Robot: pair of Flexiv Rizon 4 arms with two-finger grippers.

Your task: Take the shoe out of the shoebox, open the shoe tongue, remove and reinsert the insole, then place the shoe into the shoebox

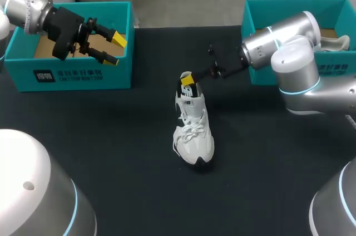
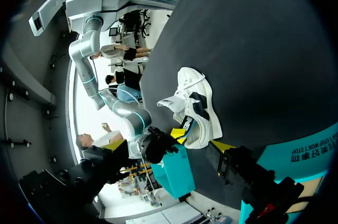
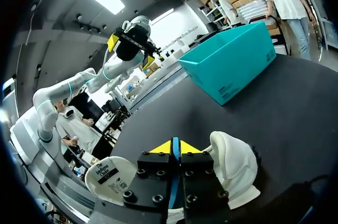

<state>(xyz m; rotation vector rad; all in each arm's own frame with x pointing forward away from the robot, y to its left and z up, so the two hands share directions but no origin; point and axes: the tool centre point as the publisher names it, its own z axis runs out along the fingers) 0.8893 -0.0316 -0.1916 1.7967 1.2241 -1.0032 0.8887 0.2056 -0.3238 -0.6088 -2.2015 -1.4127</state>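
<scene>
A white shoe with black side marks stands upright in the middle of the black table, toe toward the front edge. My right gripper is at its heel opening with both yellow tips pressed together. In the right wrist view the right gripper sits between the labelled tongue and the padded heel collar. What the tips pinch is hidden. The left wrist view shows the shoe with those tips at its heel. My left gripper hangs open and empty above the left shoebox.
A second teal box stands at the back right under my right arm, with another pale shoe inside. Bare black tabletop surrounds the shoe.
</scene>
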